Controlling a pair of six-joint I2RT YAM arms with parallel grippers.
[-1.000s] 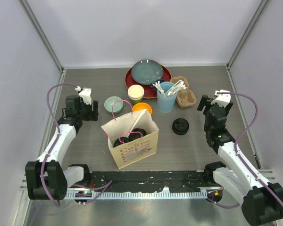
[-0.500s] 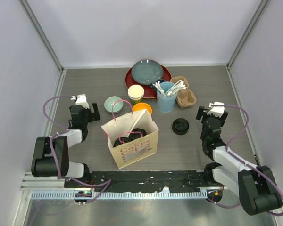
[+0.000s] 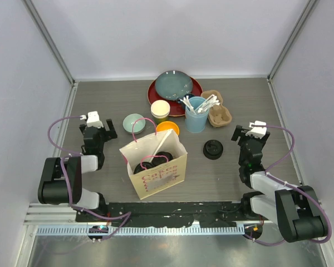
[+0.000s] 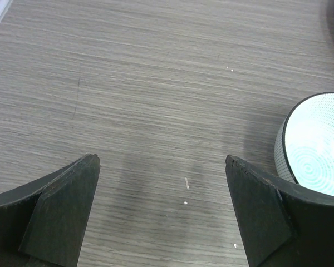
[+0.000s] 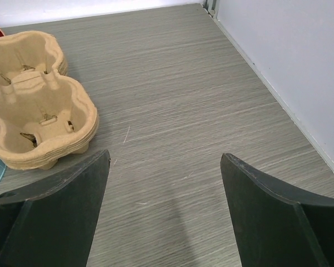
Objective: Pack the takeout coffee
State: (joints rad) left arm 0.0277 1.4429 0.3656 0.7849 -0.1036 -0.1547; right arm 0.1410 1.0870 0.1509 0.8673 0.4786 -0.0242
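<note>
Two black-lidded cups (image 3: pixel 142 165) (image 3: pixel 164 157) sit down inside the open brown paper bag (image 3: pixel 168 173) at the table's middle; only their lids show, so their sides are hidden. A white stick-like item leans in the bag beside them. My left gripper (image 3: pixel 101 131) (image 4: pixel 161 161) is open and empty, low over bare table left of the bag. My right gripper (image 3: pixel 248 134) (image 5: pixel 164 156) is open and empty, low over bare table right of the bag.
A loose stack of black lids (image 3: pixel 212 149) lies right of the bag. Behind the bag are a mint bowl (image 3: pixel 133 121) (image 4: pixel 317 144), an orange bowl (image 3: pixel 167 128), a cream cup (image 3: pixel 160 110), stacked plates (image 3: pixel 174 89), a light-blue utensil cup (image 3: pixel 196 114) and cardboard cup carriers (image 3: pixel 218 114) (image 5: pixel 36 119).
Both arms have folded back and down toward their bases, away from the bag. Both grippers stay open and empty. The bag and its contents have not moved.
</note>
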